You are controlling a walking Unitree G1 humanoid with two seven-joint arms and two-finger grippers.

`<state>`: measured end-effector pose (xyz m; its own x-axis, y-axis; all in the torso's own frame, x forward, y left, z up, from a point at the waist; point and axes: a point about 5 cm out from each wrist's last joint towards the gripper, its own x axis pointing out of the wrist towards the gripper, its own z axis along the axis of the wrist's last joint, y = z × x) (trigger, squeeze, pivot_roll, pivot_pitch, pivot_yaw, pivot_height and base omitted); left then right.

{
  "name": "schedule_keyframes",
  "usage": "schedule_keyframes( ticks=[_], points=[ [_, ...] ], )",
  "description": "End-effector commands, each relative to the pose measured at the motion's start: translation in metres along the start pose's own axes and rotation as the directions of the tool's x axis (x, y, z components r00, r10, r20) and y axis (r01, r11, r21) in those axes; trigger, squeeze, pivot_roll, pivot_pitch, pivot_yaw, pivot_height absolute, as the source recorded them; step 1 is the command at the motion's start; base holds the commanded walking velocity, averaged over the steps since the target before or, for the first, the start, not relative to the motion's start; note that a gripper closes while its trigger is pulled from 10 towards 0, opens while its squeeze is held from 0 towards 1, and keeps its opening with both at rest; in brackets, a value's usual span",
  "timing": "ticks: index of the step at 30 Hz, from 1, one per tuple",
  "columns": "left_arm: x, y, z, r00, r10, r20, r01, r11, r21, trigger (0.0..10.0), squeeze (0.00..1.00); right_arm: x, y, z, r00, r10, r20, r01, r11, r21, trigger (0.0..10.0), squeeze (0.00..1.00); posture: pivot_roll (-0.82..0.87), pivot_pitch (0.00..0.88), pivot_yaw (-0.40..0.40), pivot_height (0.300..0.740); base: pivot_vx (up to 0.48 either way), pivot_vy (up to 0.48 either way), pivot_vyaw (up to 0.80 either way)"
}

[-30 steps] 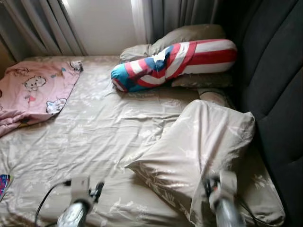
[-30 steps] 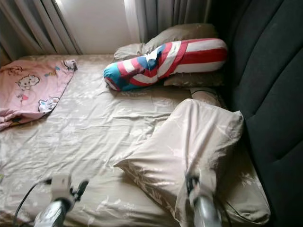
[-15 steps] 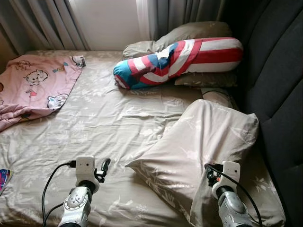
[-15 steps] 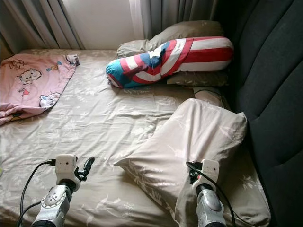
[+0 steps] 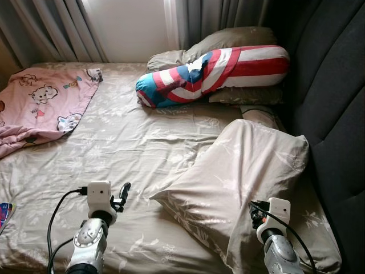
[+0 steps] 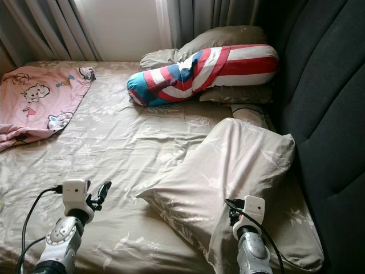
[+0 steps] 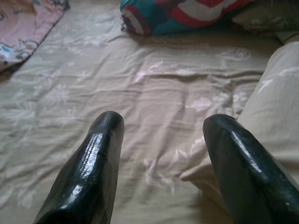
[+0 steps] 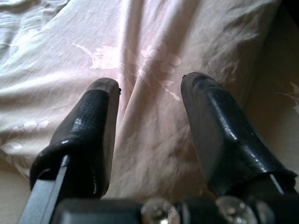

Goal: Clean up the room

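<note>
A large beige floral pillow [image 5: 239, 171] lies askew on the right of the bed, near the dark headboard. A red, white and blue striped bolster [image 5: 211, 71] rests at the far end on two beige pillows [image 5: 228, 40]. A pink cartoon blanket [image 5: 40, 105] is crumpled at the far left. My left gripper [image 7: 161, 123] is open just above the bare beige sheet [image 5: 125, 142], left of the big pillow's corner. My right gripper [image 8: 149, 84] is open, its fingers close over the big pillow's near side.
A padded dark headboard [image 5: 336, 114] runs along the right side. Grey curtains [image 5: 51, 28] and a bright wall stand behind the bed. A small colourful object [image 5: 4, 214] lies at the left edge of the sheet.
Both arms have risen from the bottom edge into fuller view over the last second. The camera has shifted slightly. The pillow, bolster and blanket lie as before.
</note>
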<state>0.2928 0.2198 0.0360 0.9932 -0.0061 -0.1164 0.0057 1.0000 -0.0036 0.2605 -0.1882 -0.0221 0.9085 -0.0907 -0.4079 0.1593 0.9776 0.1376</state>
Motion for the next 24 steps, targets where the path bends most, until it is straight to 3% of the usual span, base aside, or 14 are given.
schedule_keyframes(
  ticks=[1, 7, 24],
  points=[
    [0.003, 0.006, 0.005, 1.0, 0.01, 0.002, -0.01, 1.0, 0.012, 10.0, 0.0, 0.0, 0.002, 0.0, 1.0, 0.008, -0.005, -0.008, 1.0, -0.006, 10.0, 0.0, 0.04, 0.064, -0.014, 0.7, 0.0, 0.0, 0.0],
    [0.01, 0.0, 0.011, 1.0, -0.007, 0.011, 0.007, 1.0, 0.012, 10.0, 0.0, 0.002, 0.008, -0.002, 0.998, 0.049, -0.037, -0.051, 0.998, -0.034, 10.0, 0.0, 0.04, 0.07, -0.018, 0.68, 0.0, 0.0, 0.0],
    [0.006, -0.008, 0.003, 0.999, -0.037, -0.015, 0.037, 0.999, 0.014, 10.0, 0.0, 0.002, 0.015, -0.004, 0.996, 0.068, -0.056, -0.071, 0.996, -0.053, 10.0, 0.0, 0.04, 0.06, -0.008, 0.675, 0.0, 0.0, 0.0]
  ],
)
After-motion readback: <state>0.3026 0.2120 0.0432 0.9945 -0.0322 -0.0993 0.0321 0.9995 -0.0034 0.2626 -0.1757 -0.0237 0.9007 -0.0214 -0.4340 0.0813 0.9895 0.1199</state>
